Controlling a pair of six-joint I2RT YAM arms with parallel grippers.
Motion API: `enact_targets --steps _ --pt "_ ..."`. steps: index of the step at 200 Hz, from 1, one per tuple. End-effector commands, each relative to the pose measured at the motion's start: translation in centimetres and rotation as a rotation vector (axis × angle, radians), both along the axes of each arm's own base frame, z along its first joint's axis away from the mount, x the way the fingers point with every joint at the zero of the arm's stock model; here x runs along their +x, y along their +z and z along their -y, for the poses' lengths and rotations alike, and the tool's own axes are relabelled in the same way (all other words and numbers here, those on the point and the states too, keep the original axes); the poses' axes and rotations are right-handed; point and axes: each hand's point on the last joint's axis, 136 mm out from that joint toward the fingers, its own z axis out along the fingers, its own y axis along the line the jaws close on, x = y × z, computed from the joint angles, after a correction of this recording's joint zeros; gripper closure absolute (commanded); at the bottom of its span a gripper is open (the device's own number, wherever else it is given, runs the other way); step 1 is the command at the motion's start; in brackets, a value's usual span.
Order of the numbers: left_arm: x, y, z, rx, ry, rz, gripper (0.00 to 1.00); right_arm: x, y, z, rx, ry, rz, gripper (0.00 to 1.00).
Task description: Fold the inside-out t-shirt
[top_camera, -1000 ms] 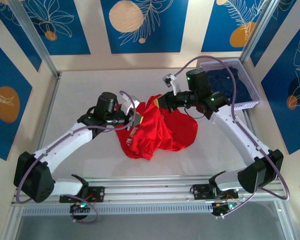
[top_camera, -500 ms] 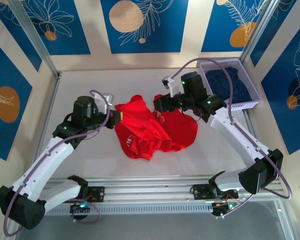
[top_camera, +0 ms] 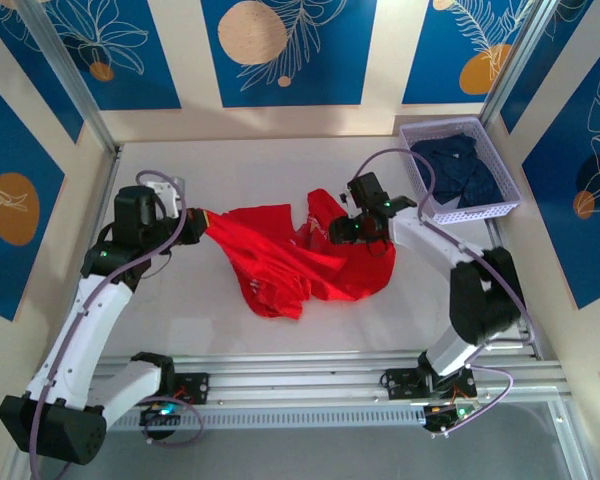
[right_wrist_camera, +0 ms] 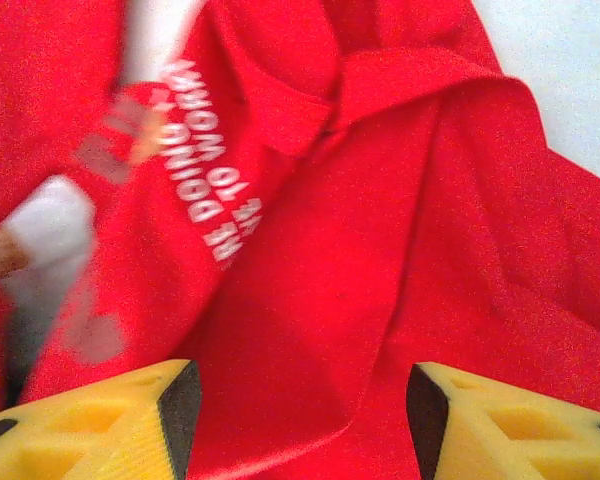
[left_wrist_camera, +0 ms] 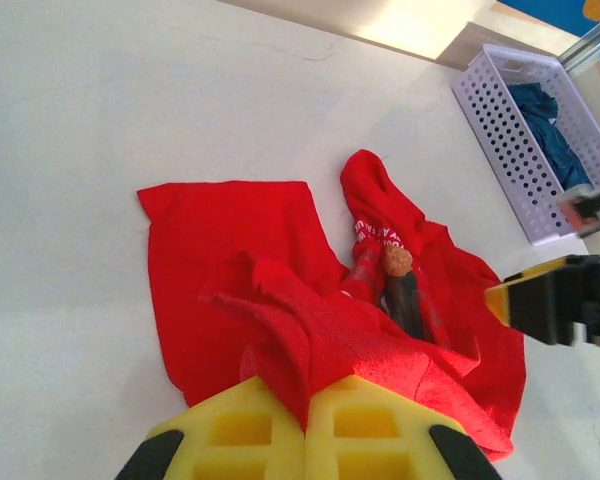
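- My left jaws are closed on a bunch of the inside-out t-shirt (left_wrist_camera: pixel 230 260); the red cloth comes out from between the two yellow pads (left_wrist_camera: pixel 242 440).
- My right jaws stand open with a clear gap, just above the cloth, and nothing is between them. One second ago they were holding the right part of the shirt, so they have just let it go.
- In the same second the left arm (top_camera: pixel 90 290) went away to the left and pulled its piece of cloth along.
- The shirt now lies lower and wider in the middle of the counter (top_camera: pixel 230 170), between the two arms. It is not lifted in a bundle any more.
- It is still crumpled, and some white lettering (right_wrist_camera: pixel 215 150) shows under the right jaws.
- The basket (top_camera: pixel 480 212) with the dark navy clothing (top_camera: pixel 458 165) is at the far right, apart from the shirt.
- I judge that this is the spreading step and the folding has not begun. The right jaws need a new hold, probably on the opposite edge, to pull the cloth flat.
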Motion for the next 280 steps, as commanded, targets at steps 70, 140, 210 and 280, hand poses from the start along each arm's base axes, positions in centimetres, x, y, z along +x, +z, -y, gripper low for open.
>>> enact_targets --steps 70,140,210,280 --pt "0.2 1.0 -0.6 0.003 0.013 0.024 1.00 8.4 -4.0 -0.3 -0.195 0.032 0.046 0.39" --pt "1.4 3.1 -3.1 0.057 0.123 0.079 1.00 11.3 -1.3 1.8 -0.228 -0.004 0.116 0.98" --pt "5.6 13.8 -7.8 0.032 0.271 0.262 1.00 10.0 18.0 8.0 0.087 -0.189 0.484 1.00" --pt "6.0 13.3 -8.8 -0.010 0.209 0.217 1.00 4.3 16.7 9.9 0.337 -0.323 0.458 1.00"
